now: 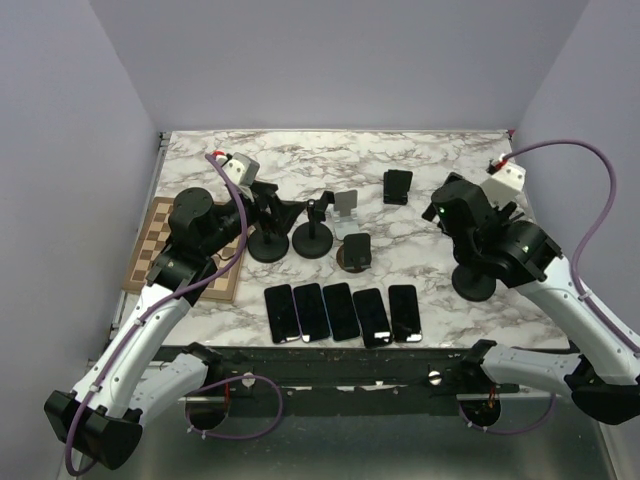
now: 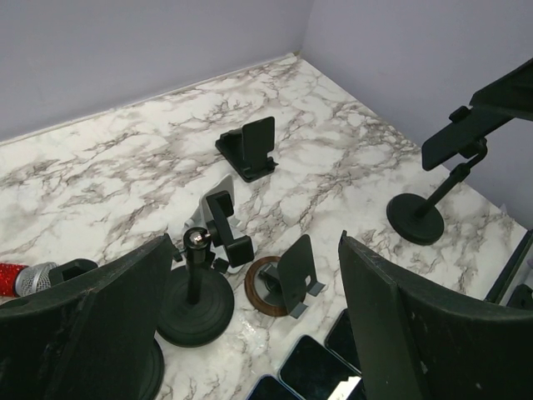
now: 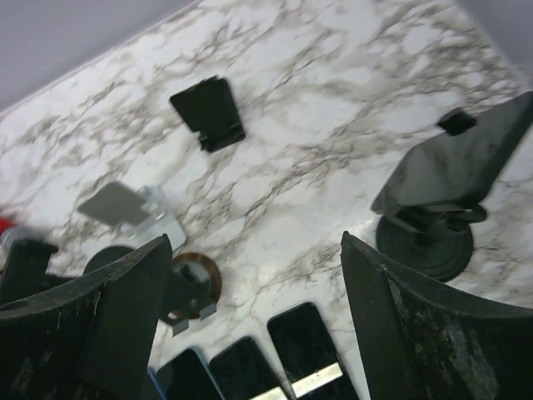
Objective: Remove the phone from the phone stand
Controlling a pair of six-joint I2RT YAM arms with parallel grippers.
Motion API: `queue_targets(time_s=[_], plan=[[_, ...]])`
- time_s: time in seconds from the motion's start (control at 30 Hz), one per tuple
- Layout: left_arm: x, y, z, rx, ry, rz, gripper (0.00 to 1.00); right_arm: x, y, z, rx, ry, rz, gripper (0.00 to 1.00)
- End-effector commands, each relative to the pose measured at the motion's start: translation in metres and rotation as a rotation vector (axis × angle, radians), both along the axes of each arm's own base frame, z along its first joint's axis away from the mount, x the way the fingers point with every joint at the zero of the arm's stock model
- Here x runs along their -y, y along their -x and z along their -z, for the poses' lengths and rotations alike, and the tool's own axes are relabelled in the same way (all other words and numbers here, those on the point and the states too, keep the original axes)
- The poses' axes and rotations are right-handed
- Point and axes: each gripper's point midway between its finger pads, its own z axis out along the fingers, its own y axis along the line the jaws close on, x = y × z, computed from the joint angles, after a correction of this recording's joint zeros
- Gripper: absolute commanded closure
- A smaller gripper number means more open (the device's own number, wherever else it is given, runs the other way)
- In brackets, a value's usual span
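A dark phone [image 3: 454, 167] sits tilted on top of a tall black stand with a round base [image 3: 425, 248], held by a small clamp. It also shows in the left wrist view [image 2: 456, 140] at the right. In the top view only the stand's base [image 1: 476, 285] shows, under my right arm. My right gripper [image 3: 254, 240] is open and empty, above the table to the left of that phone. My left gripper [image 2: 254, 242] is open and empty, over the left group of stands [image 1: 268, 245].
Several phones [image 1: 340, 312] lie flat in a row near the front edge. Empty stands are in the middle: two black pole stands [image 1: 313, 238], a silver one [image 1: 347, 203], a black folding one [image 1: 397, 186], a wood-ringed one [image 1: 352, 252]. A chessboard [image 1: 160, 250] lies at the left.
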Motion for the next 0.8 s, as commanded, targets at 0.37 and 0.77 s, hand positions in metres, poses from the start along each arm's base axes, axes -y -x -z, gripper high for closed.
queue_targets(time_s=[0.37, 0.77], plan=[[0.000, 0.004, 0.001, 0.008, -0.010, -0.002, 0.11, 0.122, 0.003, -0.032, 0.073, 0.281, 0.506, 0.17], [0.001, 0.006, -0.001, 0.016, -0.010, 0.005, 0.11, 0.148, -0.011, 0.013, -0.051, 0.201, 0.538, 0.26]])
